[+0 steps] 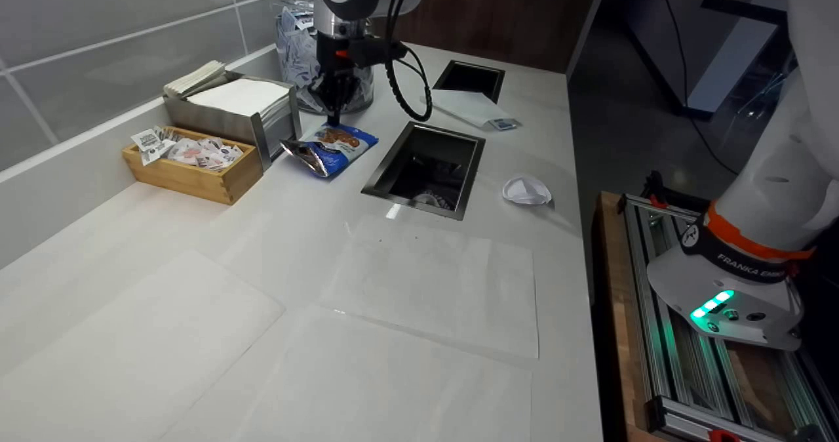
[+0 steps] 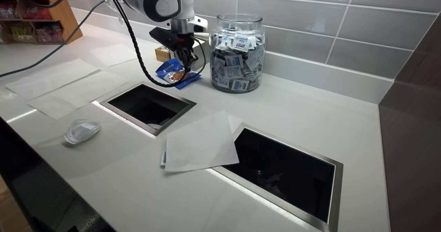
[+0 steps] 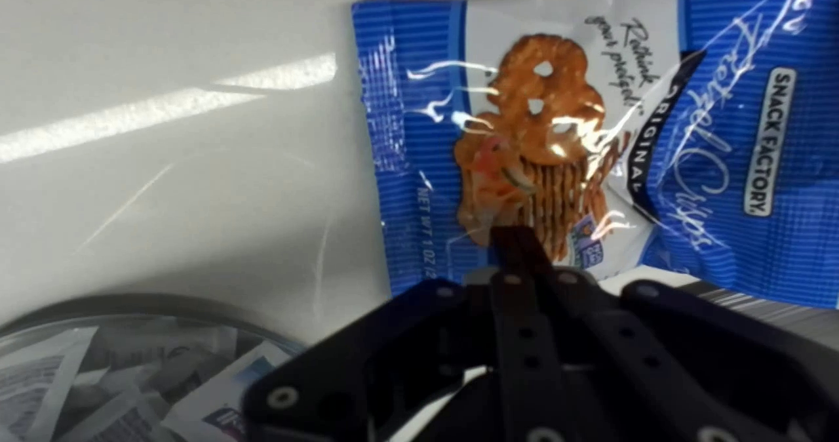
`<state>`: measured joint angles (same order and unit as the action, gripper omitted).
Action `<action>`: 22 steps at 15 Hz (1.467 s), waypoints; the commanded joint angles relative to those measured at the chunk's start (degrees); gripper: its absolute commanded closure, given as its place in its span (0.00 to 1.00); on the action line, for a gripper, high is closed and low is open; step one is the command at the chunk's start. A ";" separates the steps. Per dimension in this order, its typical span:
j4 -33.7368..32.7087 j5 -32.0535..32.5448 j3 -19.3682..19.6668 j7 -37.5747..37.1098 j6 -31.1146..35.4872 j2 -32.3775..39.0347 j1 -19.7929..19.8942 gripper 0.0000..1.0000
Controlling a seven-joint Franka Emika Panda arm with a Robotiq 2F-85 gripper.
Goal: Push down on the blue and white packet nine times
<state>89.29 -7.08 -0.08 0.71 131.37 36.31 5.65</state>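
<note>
Gray wall tile (image 1: 131,55) is backing the white bench (image 1: 544,147). In an exterior view, the blue and white packet (image 1: 337,155) is lying print-up between the napkin holder (image 1: 219,122) and the nearer bin opening (image 1: 411,202), with the glass jar (image 2: 237,27) standing just beyond. Tool (image 3: 518,235): pointing down, jaws sitting narrow, nothing showing between. Packet is lying under it, far end closer than near; long axis is running left to right in the wrist view. Contact: not showing from where I am standing. Judgement: next press is calling for straight-down travel.
</note>
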 commanded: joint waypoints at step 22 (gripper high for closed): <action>0.36 0.37 0.84 -6.93 -1.06 -0.27 -3.62 1.00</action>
<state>89.77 -6.89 0.52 -5.70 131.36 34.93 2.26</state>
